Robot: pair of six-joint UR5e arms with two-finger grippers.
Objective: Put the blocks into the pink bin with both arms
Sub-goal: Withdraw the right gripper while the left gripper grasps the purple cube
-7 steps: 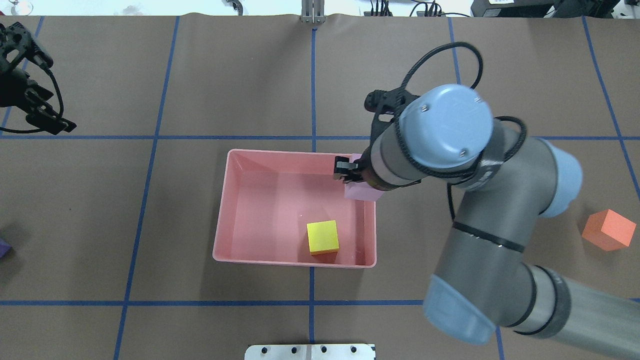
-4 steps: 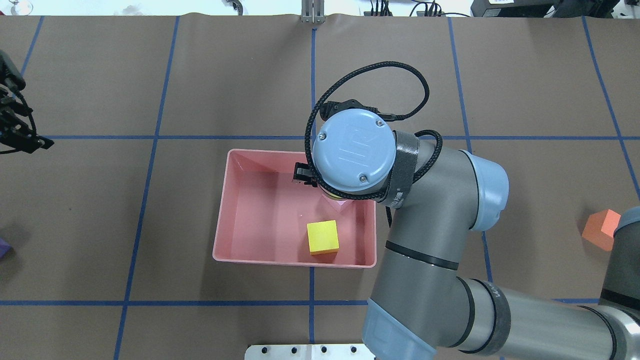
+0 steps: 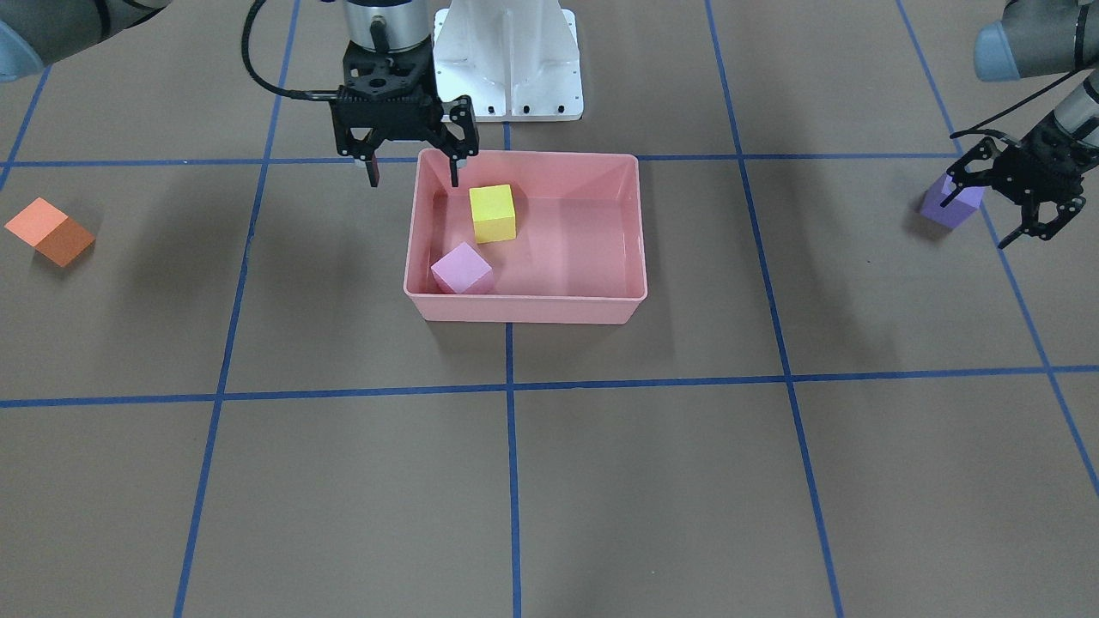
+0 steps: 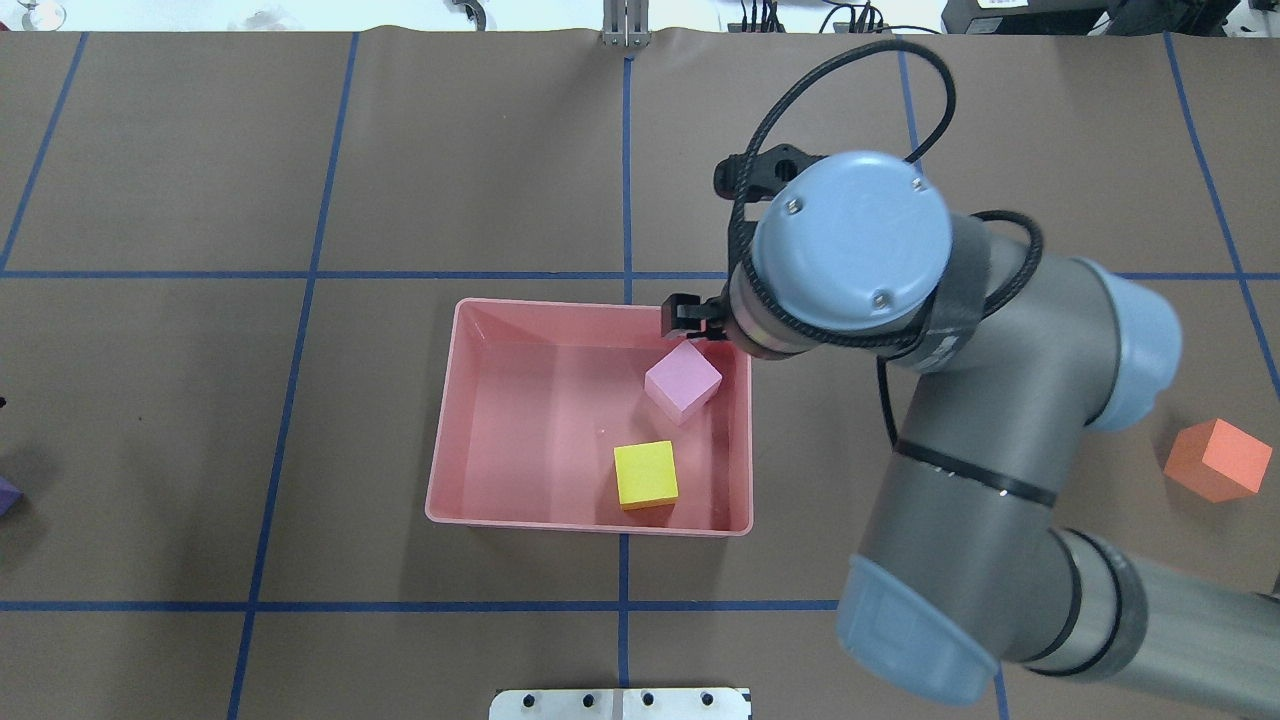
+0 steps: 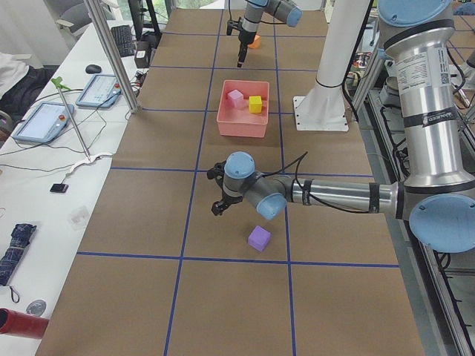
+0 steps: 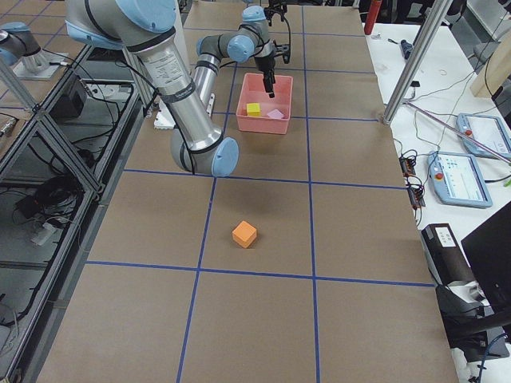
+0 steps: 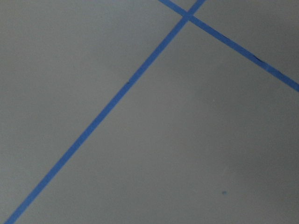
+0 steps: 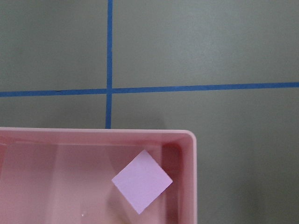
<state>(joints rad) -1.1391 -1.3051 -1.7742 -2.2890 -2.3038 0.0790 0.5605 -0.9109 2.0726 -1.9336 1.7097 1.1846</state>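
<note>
The pink bin (image 3: 524, 309) (image 4: 590, 522) holds the yellow block (image 3: 492, 213) (image 4: 645, 474) and the lilac block (image 3: 462, 268) (image 4: 683, 382) (image 8: 141, 181), which lies tilted near a corner. My right gripper (image 3: 414, 172) is open and empty above that end's rim; the overhead view shows only one finger (image 4: 688, 318). The orange block (image 3: 50, 232) (image 4: 1215, 460) lies on the table far to my right. My left gripper (image 3: 987, 210) is open, close to the purple block (image 3: 951, 203) (image 5: 259, 238) but apart from it. The left wrist view shows only table.
The white pedestal base (image 3: 506, 60) stands just behind the bin. Blue tape lines (image 4: 625, 180) divide the brown table. The right arm's elbow (image 4: 960, 500) hangs over the table right of the bin. A desk with tablets (image 5: 74, 104) lies beyond the table.
My right gripper has let go of the lilac block, which now lies in the bin, and has drawn back to the bin's far right corner. My left gripper has left the overhead view leftward.
</note>
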